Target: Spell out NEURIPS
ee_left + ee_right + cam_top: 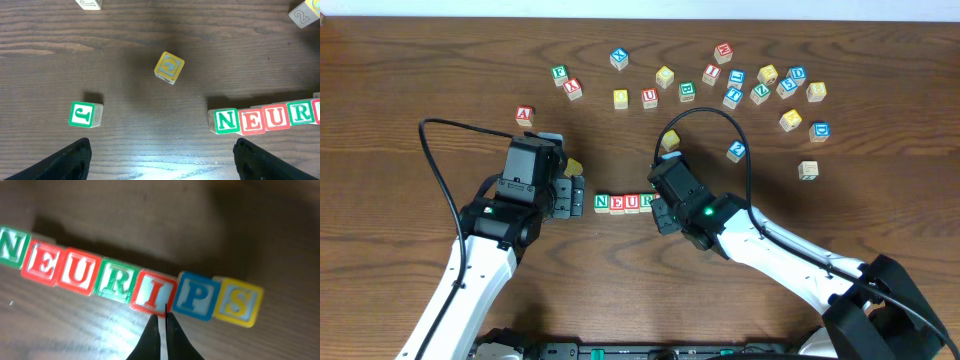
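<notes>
Dark wood-grain tabletop fills every view. From overhead only four cubes of the NEURIPS row (623,203) show, toward the near edge of the tabletop around its middle; the others are hidden under the right arm (740,225). The right wrist camera shows all seven, side against side in one line: green N (10,247) cut off by the picture's edge, red E (44,264), red U (77,272), green R (116,281), red I (152,294), blue P (196,299), yellow S (237,302). That makes two green, three red, one blue and one yellow.

The right gripper (162,317) is closed with nothing in it, its tip at the near edge of the I; whether it touches is unclear. The left gripper (162,145) is spread wide and empty, just left of the N.

More than twenty loose cubes (736,85) are scattered toward the far edge, most letters too small to read. In the left wrist view a green J cube (85,114) and a yellow cube (169,67) lie apart, and two more cubes are cropped at the top.
</notes>
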Robot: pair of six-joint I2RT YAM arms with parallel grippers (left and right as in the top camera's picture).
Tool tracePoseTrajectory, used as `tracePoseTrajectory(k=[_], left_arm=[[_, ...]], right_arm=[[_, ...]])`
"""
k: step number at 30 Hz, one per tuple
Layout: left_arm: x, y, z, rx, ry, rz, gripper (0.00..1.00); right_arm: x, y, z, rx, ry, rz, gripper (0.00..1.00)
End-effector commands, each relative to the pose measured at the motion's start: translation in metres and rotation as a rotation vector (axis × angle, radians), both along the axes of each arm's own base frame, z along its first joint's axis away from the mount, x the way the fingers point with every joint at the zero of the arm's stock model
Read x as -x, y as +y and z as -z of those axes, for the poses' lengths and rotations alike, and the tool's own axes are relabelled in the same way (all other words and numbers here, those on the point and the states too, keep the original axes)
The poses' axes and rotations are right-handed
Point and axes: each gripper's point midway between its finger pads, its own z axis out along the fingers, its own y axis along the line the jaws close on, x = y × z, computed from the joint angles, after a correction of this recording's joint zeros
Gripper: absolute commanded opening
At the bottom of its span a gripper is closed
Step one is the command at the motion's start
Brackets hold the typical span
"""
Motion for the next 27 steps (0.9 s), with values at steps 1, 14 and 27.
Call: tracePoseTrajectory(k=[1, 14, 27], left_arm=[[-0.004, 0.000, -0.010, 0.001, -0.026, -0.006, 0.89], [-0.005, 0.000, -0.005, -0.004, -0.009, -0.005, 0.90], [-0.005, 0.000, -0.002, -0.007, 0.002, -0.005, 0.89]], right_arm=[[-0.017, -0.006, -0.008, 0.024, -0.073, 0.055, 0.01], [-0.049, -0.019, 0.006, -0.013, -0.085, 0.122, 0.01], [-0.051, -0.011, 0.014, -0.039, -0.070, 0.090, 0.01]])
